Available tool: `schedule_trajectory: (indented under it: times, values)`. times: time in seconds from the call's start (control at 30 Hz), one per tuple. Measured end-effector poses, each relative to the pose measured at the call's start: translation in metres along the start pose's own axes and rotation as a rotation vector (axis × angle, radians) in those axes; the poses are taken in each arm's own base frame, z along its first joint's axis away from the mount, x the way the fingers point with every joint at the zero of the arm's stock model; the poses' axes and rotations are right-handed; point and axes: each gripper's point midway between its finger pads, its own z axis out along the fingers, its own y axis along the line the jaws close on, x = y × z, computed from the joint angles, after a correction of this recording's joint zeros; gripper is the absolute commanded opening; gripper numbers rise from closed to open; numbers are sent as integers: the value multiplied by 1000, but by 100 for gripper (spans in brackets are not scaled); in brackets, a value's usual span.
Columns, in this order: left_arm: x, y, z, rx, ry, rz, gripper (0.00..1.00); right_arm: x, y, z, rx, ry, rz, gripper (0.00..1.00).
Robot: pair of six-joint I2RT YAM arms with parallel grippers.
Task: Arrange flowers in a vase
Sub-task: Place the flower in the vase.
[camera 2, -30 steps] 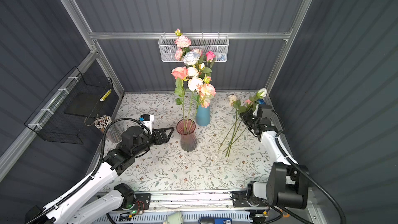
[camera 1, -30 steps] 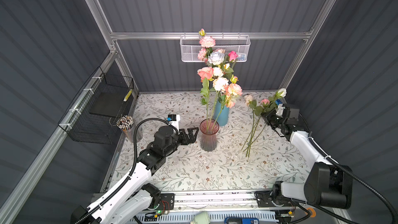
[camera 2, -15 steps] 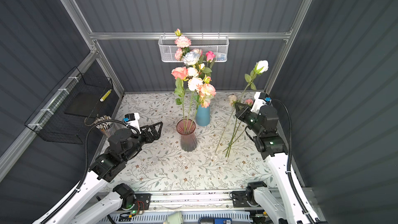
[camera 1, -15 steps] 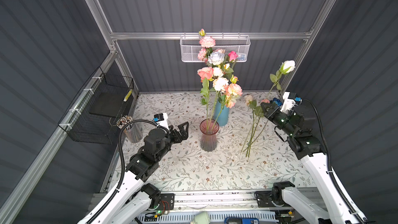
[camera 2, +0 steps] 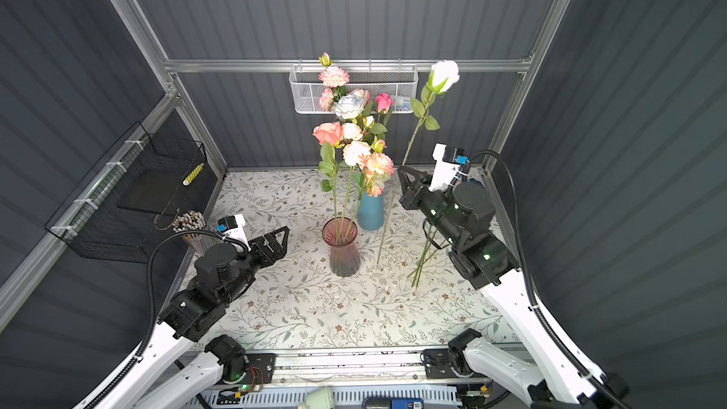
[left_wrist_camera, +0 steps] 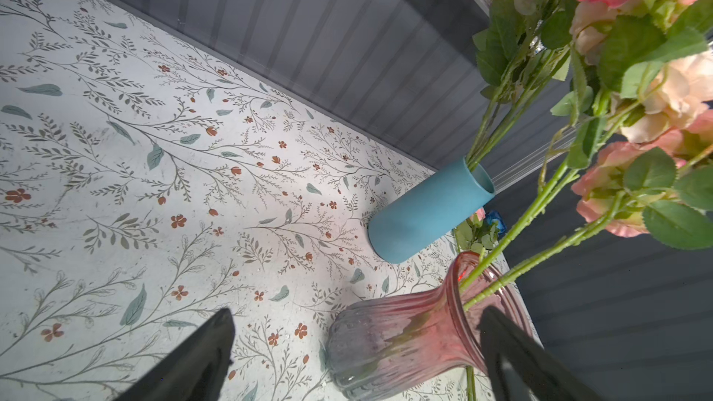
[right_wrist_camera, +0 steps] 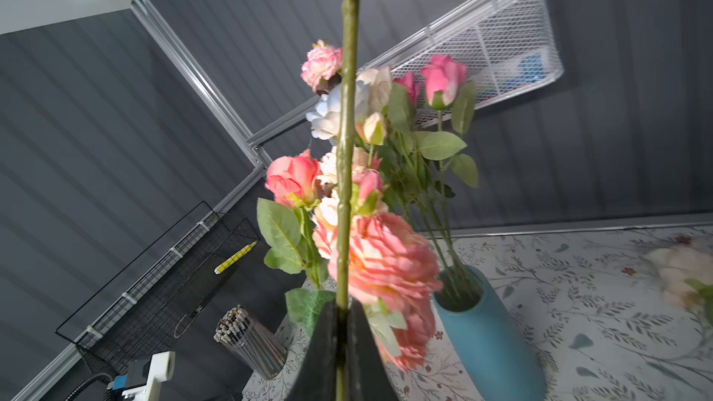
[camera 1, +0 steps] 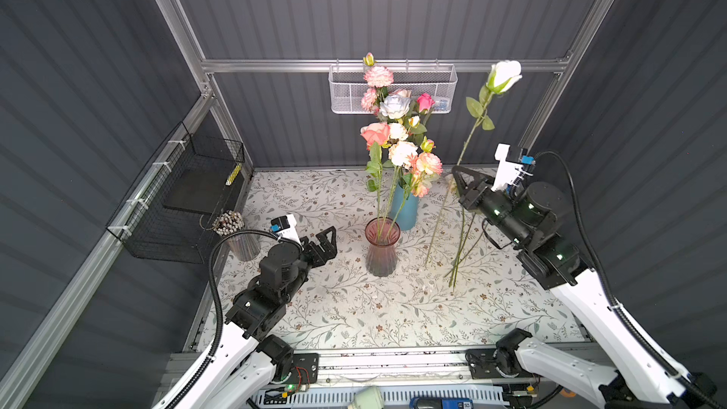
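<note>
Pinches the green stem (right_wrist_camera: pixel 347 187) of the white rose (camera 1: pixel 504 74) in the right gripper (camera 1: pixel 456 175), jaws pressed together on it. Holds it nearly upright, bloom high above the table (camera 1: pixel 354 308). Leaves the left gripper (camera 1: pixel 328 240) spread wide, empty, near the pink vase (camera 1: pixel 381 255), not touching. Against one second ago: lifted away from the other flowers (camera 1: pixel 458 253) on the table; left gripper drawn back from the pink vase.

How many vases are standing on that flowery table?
2. A pink glass vase stands in the middle of the table; a blue vase stands just behind it. Both hold flowers. None seems hidden.
</note>
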Motion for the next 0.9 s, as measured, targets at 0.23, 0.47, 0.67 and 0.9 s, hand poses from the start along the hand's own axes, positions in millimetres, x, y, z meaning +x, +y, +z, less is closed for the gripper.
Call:
schedule_trajectory:
  times: [0.23,0.47,0.67,0.9]
  values:
    - [10,-8,0,49,54,-31,100,-1,46,43,-83,-30,-108,8]
    - [11,-12,-1,71,64,-33,100,13,60,73,-107,-50,-186,9]
    - [16,-14,2,80,90,-29,99,21,62,94,-111,-88,-225,9]
    - [22,-14,6,78,113,-19,99,25,62,104,-111,-120,-260,8]
